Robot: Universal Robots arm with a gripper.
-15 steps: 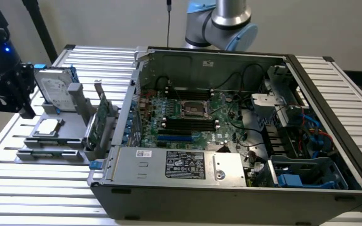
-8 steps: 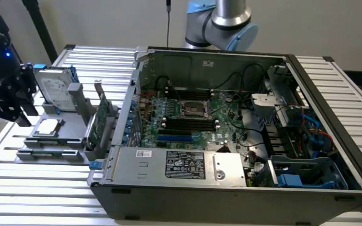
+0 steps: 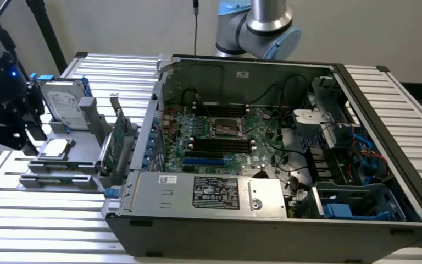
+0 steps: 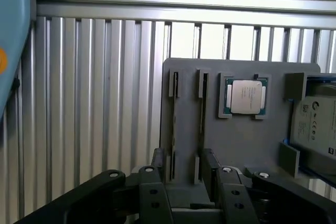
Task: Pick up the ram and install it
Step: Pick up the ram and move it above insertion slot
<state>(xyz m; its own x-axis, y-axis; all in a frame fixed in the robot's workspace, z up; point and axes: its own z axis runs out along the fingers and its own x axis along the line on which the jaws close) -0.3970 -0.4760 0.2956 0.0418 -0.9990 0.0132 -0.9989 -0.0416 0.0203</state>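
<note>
Pick-up stage: the end effector hangs open over the grey holder, astride the slot where the ram seems to stand edge-on. Gripping so thin an edge calls for exact centring.

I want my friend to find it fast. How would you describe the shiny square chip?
Start at the big open computer case; on the exterior view's left stands a grey holder. The chip lies flat in a square pocket there, small and silver, unlike the upright hard drive with blue rails and the standing green card.
</note>
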